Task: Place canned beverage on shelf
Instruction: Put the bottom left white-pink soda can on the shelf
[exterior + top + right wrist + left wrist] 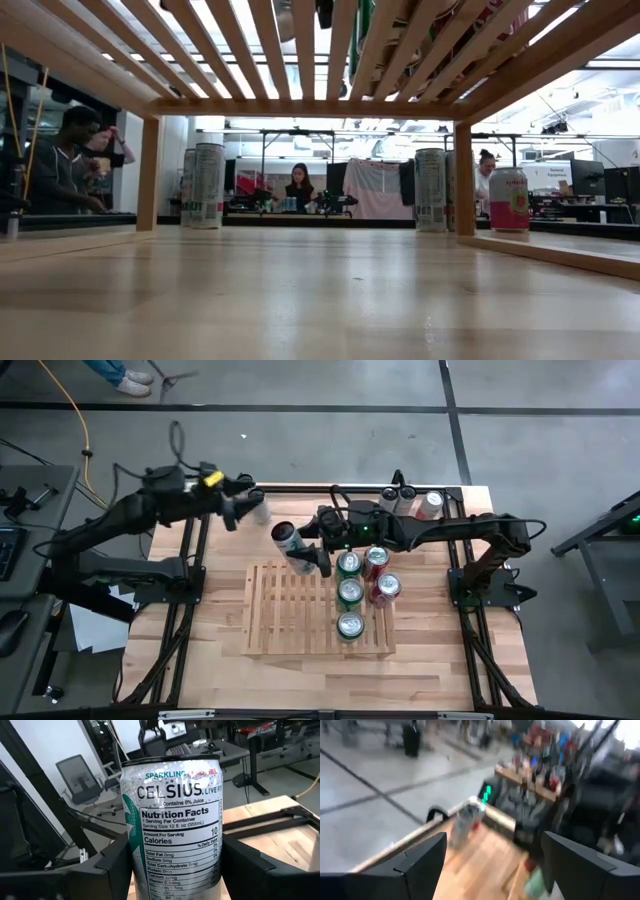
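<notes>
— Where is the can?

— The white Celsius can [289, 546] sits clamped in my right pincer [312, 556], tilted, its long axis leaning away from upright, above the far edge of the slatted shelf [285, 610].

— And its spot?

— I judge the bare slats just beside the green cans [349, 592]. My left pincer [243, 510] hangs wide, empty, well apart over the counter [220, 600].
</notes>
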